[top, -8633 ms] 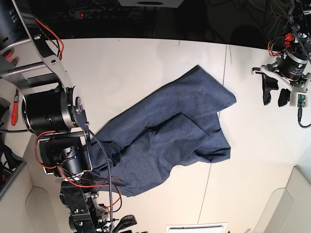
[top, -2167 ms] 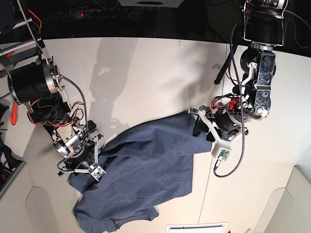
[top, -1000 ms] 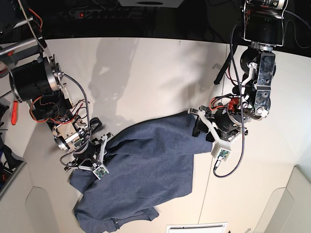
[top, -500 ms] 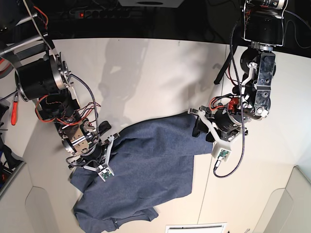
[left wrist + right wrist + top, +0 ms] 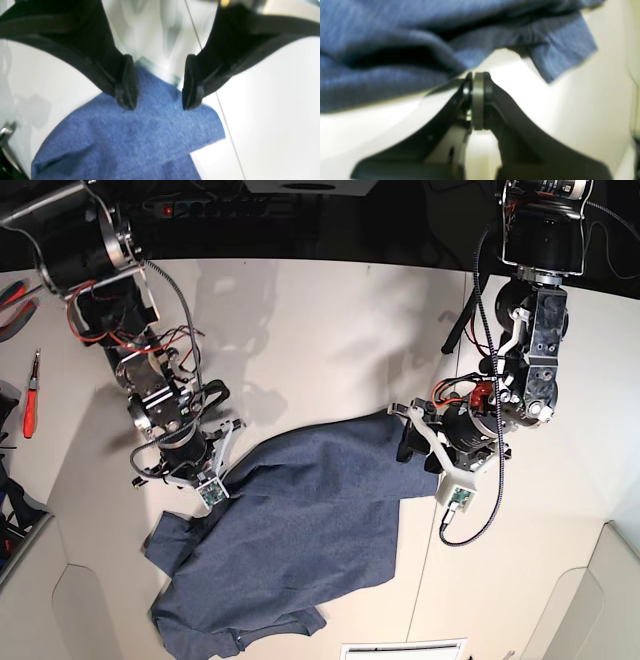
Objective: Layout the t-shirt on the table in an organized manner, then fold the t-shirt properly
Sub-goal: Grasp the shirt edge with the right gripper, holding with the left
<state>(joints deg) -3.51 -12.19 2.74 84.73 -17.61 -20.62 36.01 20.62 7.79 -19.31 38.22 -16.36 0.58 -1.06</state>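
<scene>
The navy t-shirt (image 5: 310, 520) lies rumpled across the front of the white table (image 5: 300, 330). My left gripper (image 5: 418, 452) stands over its far right corner. Seen from the left wrist, this gripper (image 5: 158, 100) is open, its fingertips (image 5: 126, 97) straddling the shirt corner (image 5: 140, 140). My right gripper (image 5: 222, 472) is at the shirt's upper left edge. The right wrist view shows that gripper (image 5: 477, 80) shut, pads together. A fold of the shirt (image 5: 395, 75) runs down to its tips and hangs raised off the table (image 5: 557, 100).
A dark seam (image 5: 462, 330) crosses the table on the right. Red-handled tools (image 5: 30, 395) lie at the left edge. A power strip (image 5: 200, 205) sits beyond the back edge. Cables hang from both arms.
My right gripper has shut and its arm has swung away from the front edge, up along the shirt's left side. The left gripper stayed open over the right corner.
</scene>
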